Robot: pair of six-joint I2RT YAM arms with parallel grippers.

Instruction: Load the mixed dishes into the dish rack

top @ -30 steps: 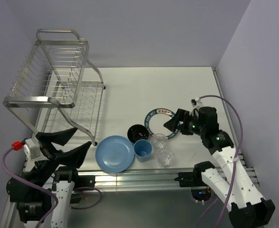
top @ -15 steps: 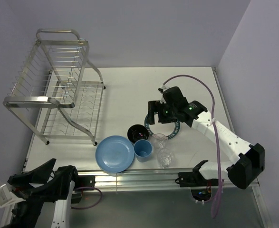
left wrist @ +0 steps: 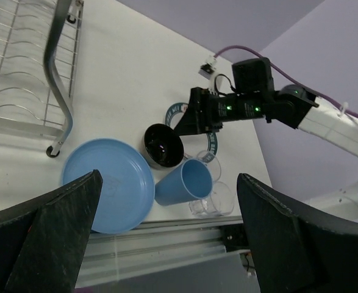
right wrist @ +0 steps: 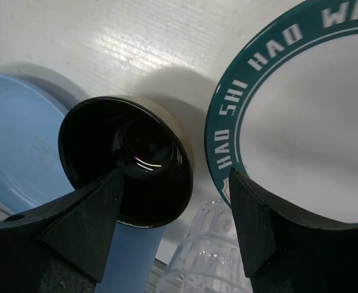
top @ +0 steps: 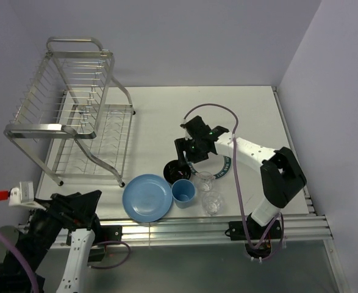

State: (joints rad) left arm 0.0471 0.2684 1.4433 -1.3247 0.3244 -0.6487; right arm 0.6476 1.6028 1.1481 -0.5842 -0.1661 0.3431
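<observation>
The silver wire dish rack [top: 75, 116] stands at the far left and holds nothing. The dishes sit together near the front: light-blue plate [top: 147, 197], small black bowl [top: 175, 170], light-blue cup [top: 183, 192], two clear glasses [top: 205, 180] [top: 212, 202], and the white plate with lettered rim [top: 218, 165]. My right gripper [top: 185, 157] is open and low over the bowl's right rim [right wrist: 130, 165], between the bowl and the lettered plate [right wrist: 300, 140]. It holds nothing. My left gripper [left wrist: 172, 238] is open and empty, raised over the front edge near the blue plate [left wrist: 105, 189].
The rack's front leg [left wrist: 55, 149] stands close to the blue plate's left edge. The cup [right wrist: 127, 256] sits directly in front of the bowl, and one glass to the bowl's right. An aluminium rail [top: 185, 226] runs along the table's front edge. Walls close the back and right.
My right arm has swung left from the lettered plate's right side, across it, to the black bowl. My left arm has shifted about at the bottom left, away from the dishes.
</observation>
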